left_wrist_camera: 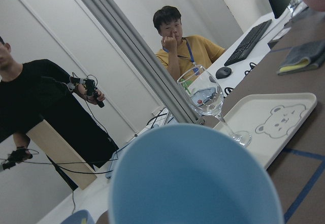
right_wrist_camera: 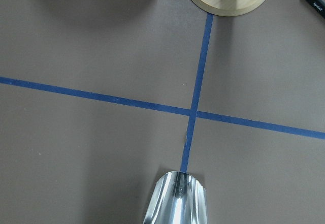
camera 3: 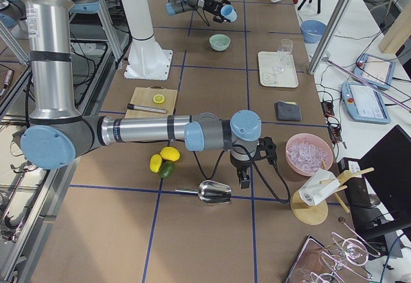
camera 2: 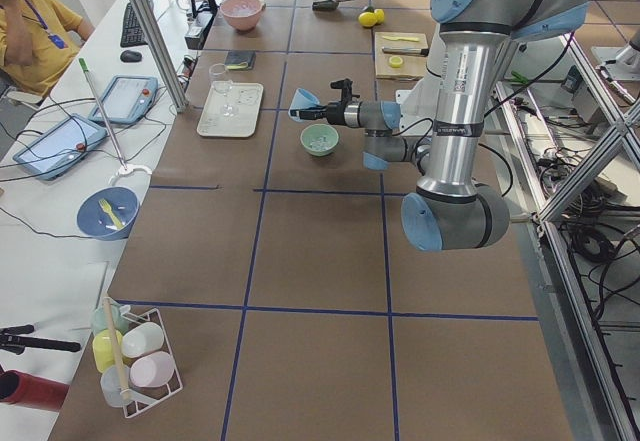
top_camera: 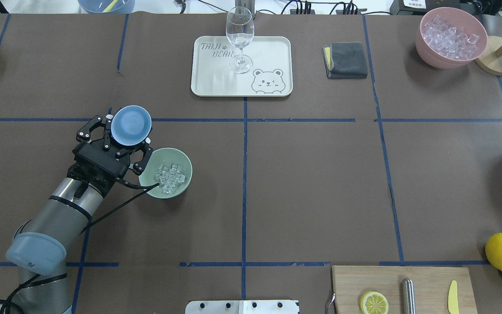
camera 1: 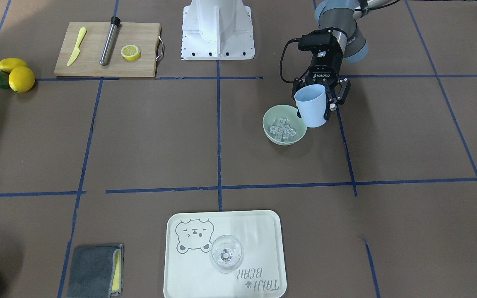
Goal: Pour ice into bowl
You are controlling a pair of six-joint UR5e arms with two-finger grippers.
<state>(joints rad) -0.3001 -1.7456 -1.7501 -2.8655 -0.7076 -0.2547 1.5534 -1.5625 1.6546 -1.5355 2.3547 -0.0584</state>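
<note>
Ice (top_camera: 170, 176), small glassy cubes, lies heaped in the bowl (top_camera: 178, 192) just beside the left gripper (camera 1: 316, 101), which is clamped on the wall of an empty-looking light blue cup (top_camera: 130, 125). The cubes look slick and light, so they are best moved by gripping their vessel's wall. The right gripper (camera 3: 244, 179), well apart by a metal scoop (camera 3: 215, 193), is open.

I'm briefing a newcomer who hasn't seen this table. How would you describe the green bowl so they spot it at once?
Look at the table half where the robot's left arm reaches in; the bowl sits beside the light blue cup it holds. It is mint green and holds a few ice cubes, unlike the bigger pink bowl heaped with ice.
</note>
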